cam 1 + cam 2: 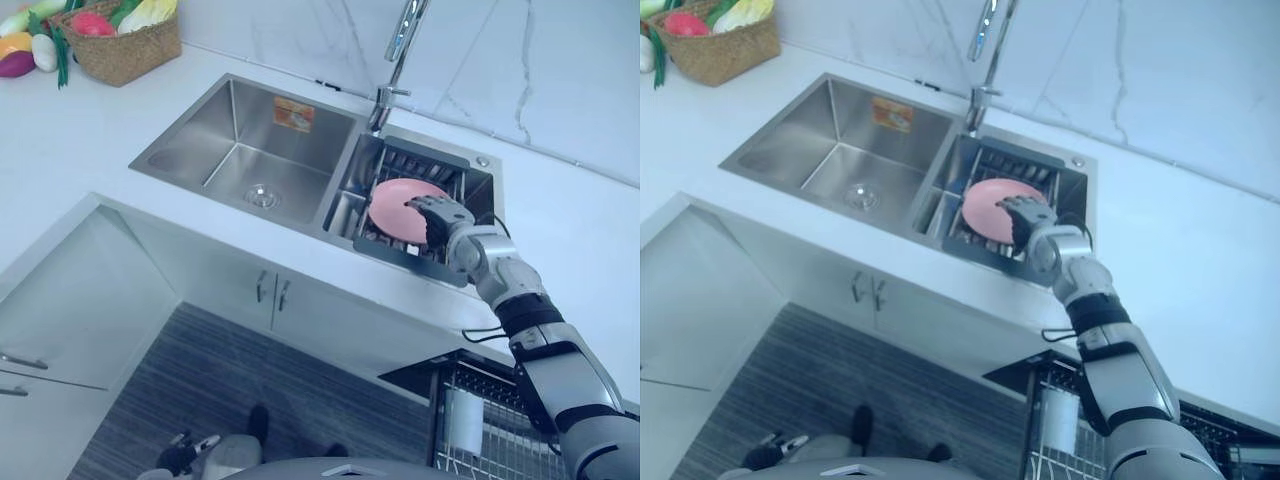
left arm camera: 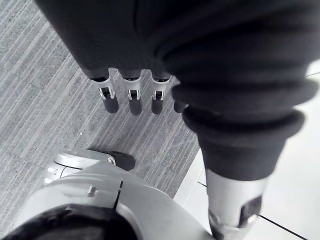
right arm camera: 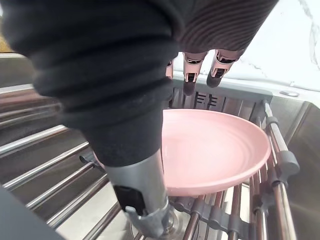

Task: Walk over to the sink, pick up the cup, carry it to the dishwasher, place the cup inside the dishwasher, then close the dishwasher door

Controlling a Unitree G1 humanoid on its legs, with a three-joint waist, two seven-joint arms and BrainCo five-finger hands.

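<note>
The right hand (image 1: 438,214) reaches into the smaller basin of a steel double sink (image 1: 235,110). It sits over a round, shallow pink plate (image 1: 398,207) that rests on a dark drying rack (image 1: 425,160) in that basin. The fingers are spread, nearly straight above the plate, and the thumb sits low by the near rim, probably bracketing the edge for a pinch. This dish looks like a plate, not a cup. The open dishwasher's wire rack (image 1: 500,430) stands below the white bench (image 1: 80,140). The left hand (image 2: 131,100) hangs relaxed over the floor, out of the way.
</note>
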